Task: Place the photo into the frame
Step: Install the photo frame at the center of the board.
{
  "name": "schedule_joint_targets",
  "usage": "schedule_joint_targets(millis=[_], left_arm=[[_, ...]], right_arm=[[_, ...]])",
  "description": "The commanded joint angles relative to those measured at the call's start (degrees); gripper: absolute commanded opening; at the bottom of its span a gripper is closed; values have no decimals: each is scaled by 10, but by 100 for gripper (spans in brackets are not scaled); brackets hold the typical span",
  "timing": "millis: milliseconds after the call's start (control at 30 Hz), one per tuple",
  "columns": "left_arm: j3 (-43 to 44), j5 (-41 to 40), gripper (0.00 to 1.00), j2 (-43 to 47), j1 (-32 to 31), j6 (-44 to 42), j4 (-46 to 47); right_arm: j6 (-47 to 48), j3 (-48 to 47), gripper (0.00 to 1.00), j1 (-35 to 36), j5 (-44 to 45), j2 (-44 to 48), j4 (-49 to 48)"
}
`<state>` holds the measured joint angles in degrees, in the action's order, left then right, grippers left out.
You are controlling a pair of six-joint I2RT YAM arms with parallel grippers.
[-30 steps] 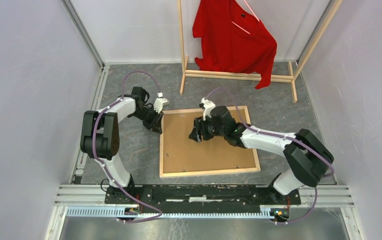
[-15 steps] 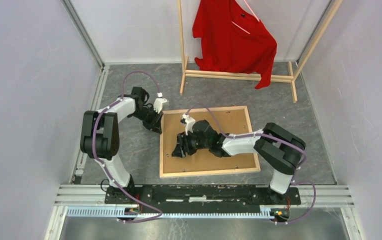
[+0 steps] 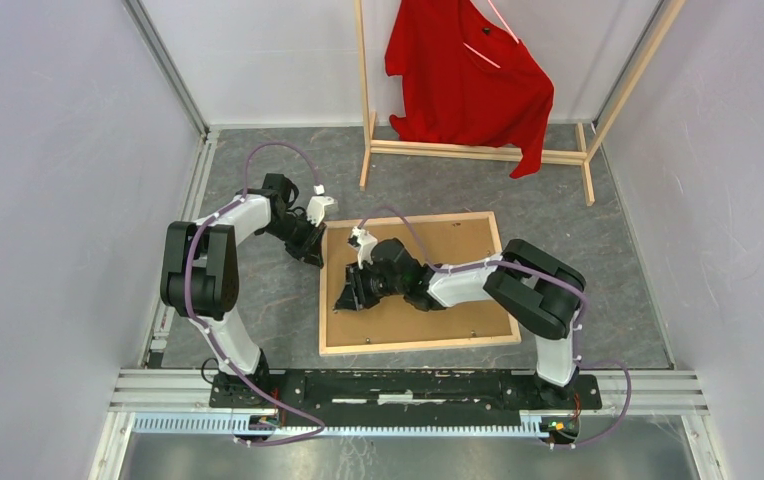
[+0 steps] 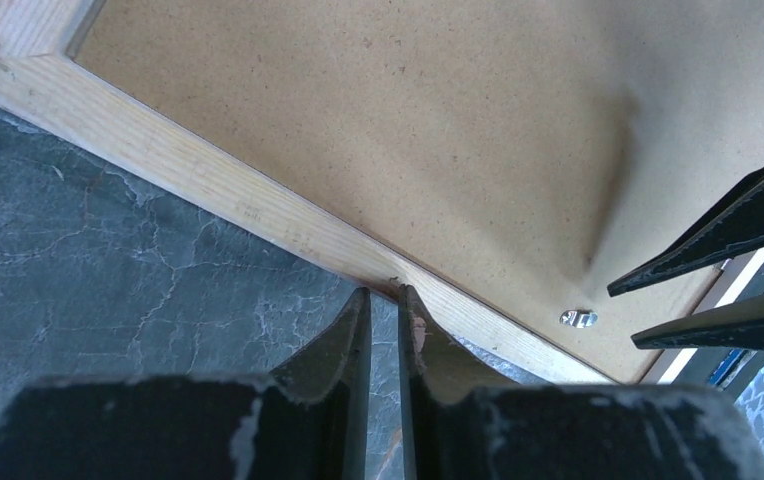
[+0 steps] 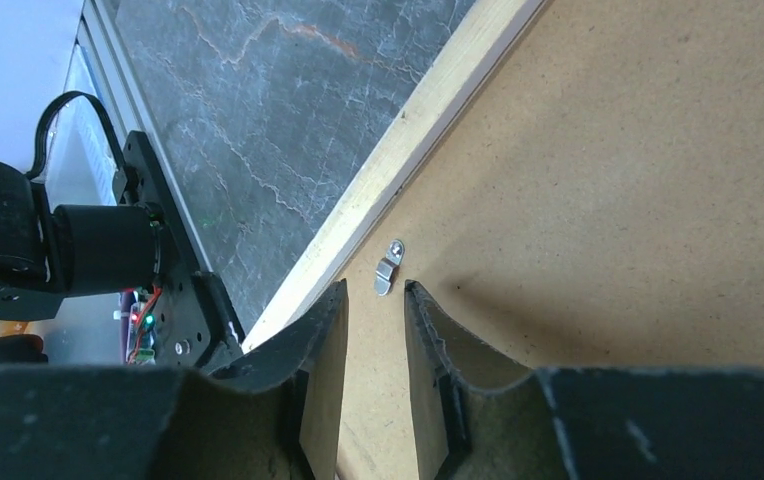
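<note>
The frame lies back side up, its light wood border around a brown backing board. The photo is out of view. My left gripper rests at the frame's left edge near the far corner. Its jaws stand a narrow slit apart, tips at the wood, the frame's edge between them. My right gripper hovers low over the board by the left border. It is open a little and empty, with a small metal clip just beyond its tips.
A wooden clothes rack with a red shirt stands at the back. Grey walls close in on both sides. The arms' mounting rail runs along the near edge. A second metal clip sits on the board.
The right arm has swept left across the backing board, from near its middle to the left border by the clip. The left arm has stayed put.
</note>
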<state>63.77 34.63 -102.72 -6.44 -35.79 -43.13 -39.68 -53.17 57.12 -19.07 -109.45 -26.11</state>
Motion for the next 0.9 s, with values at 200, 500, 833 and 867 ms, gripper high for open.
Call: schedule_joint_targets(millis=[200,500,833,867], left_arm=[[-12,-24,16,-21,-9,2,17],[-13,-22,13,-19,-9,2,17],[-17,-21,12,-17,-9,-1,18],[-17,-20,12,-17,-9,-2,17]], right_arm=[[0,-20,30,6,-2,-26,-17],[-4,-24,12,6,0,-37,-13],[-12,-32,3,8,-7,-48,-14],[-13,-33,3,8,-8,-49,-16]])
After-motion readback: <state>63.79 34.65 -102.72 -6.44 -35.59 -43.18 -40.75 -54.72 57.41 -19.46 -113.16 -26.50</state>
